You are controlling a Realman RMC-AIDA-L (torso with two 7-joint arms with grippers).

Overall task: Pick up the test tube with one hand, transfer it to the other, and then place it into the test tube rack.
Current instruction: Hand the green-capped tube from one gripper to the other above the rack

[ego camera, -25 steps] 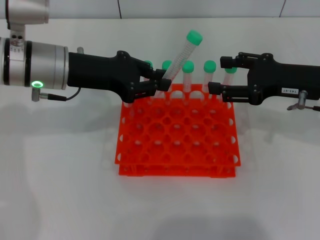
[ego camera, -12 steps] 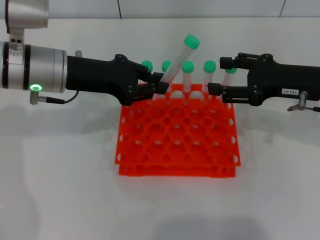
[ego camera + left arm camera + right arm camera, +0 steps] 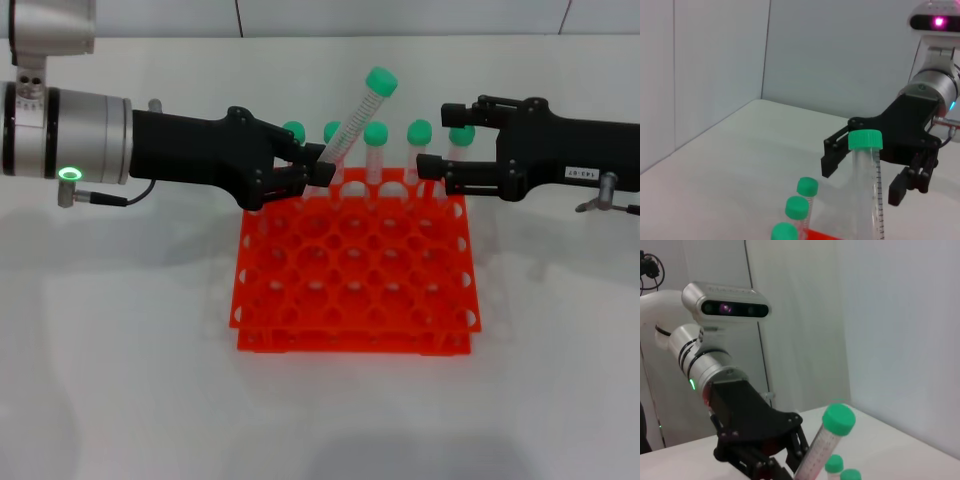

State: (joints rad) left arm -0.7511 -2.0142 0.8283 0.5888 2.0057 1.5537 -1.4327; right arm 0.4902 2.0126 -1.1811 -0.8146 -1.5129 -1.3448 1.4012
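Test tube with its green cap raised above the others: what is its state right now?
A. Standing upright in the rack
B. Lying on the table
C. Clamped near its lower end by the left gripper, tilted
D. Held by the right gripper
C: the left gripper pinches the test tube near its lower end, leaning toward the open right gripper.

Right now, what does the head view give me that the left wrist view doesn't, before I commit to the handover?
Only the head view shows the whole test tube rack, the left gripper shut on the lower part of the tilted test tube, and the gap between that tube and the right gripper.

Only the left wrist view shows the right gripper head-on, its fingers spread apart behind the tube's cap.

Both show the held tube, the open right gripper and green-capped tubes standing below.
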